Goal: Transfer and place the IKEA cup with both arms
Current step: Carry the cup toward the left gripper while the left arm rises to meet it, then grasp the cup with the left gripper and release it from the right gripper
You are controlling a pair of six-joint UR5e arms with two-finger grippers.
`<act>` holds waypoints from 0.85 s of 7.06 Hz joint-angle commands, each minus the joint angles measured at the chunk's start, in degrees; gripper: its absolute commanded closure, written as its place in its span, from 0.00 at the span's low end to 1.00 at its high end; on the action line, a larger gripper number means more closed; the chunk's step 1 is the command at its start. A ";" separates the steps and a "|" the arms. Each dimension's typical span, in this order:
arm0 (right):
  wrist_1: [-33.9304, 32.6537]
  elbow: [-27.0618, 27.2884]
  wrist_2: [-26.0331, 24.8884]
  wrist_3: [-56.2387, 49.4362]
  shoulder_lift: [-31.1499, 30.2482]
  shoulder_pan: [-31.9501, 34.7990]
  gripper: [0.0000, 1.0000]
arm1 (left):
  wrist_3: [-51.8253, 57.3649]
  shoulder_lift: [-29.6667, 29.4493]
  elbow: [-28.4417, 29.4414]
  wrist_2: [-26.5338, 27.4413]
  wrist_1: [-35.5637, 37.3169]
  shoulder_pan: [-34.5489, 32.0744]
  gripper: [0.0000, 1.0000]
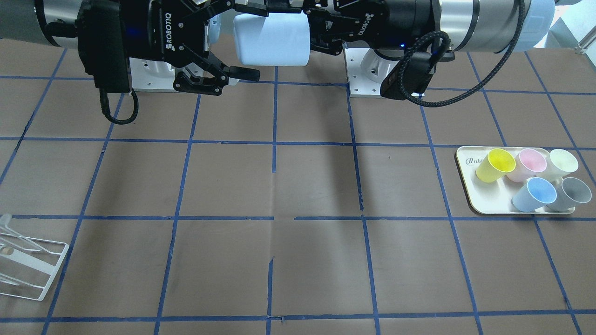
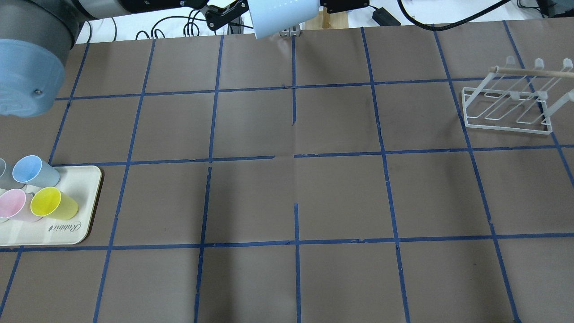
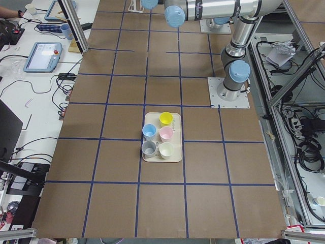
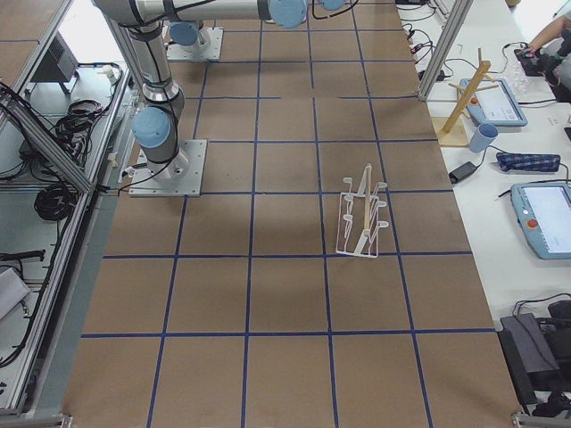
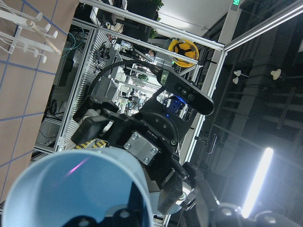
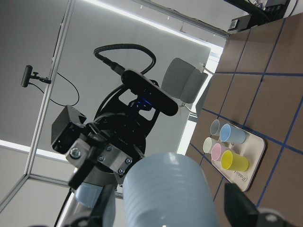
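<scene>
The pale-blue IKEA cup hangs on its side high above the table's middle, between the two grippers. It also shows in the overhead view. My left gripper is closing on one end of it; the left wrist view looks into the cup's mouth. My right gripper is open, its fingers spread above and below the cup's other end without closing on it. The right wrist view shows the cup's ribbed outside. The twin pale-blue cup lies on the tray.
A cream tray on the robot's left side holds yellow, pink, pale green, blue and grey cups. A white wire rack stands on the robot's right side. Brown table with blue grid tape.
</scene>
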 commanded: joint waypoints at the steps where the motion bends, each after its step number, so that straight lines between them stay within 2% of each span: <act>1: -0.31 -0.11 -0.46 2.36 0.06 -1.46 0.00 | -8.99 -0.87 -0.12 0.31 8.23 0.09 0.84; 2: -0.05 -0.55 -2.72 3.69 -0.20 -3.91 0.00 | -14.17 -1.05 -0.99 0.31 14.37 0.53 0.85; 3: -0.05 -1.42 -6.57 6.14 -0.63 -4.72 0.00 | -19.01 -1.32 -1.09 0.74 18.78 1.14 0.93; 4: 0.13 -2.65 -8.96 8.51 -0.64 -4.90 0.00 | -20.36 -1.32 -1.09 1.44 19.00 1.49 1.00; 5: -0.22 -3.27 -15.95 10.89 -0.64 -5.51 0.00 | -20.98 -1.41 -1.00 6.32 19.18 2.72 1.00; 6: -0.48 -4.50 -26.72 15.26 -0.64 -5.60 0.00 | -21.08 -1.49 -0.39 10.29 18.83 3.69 1.00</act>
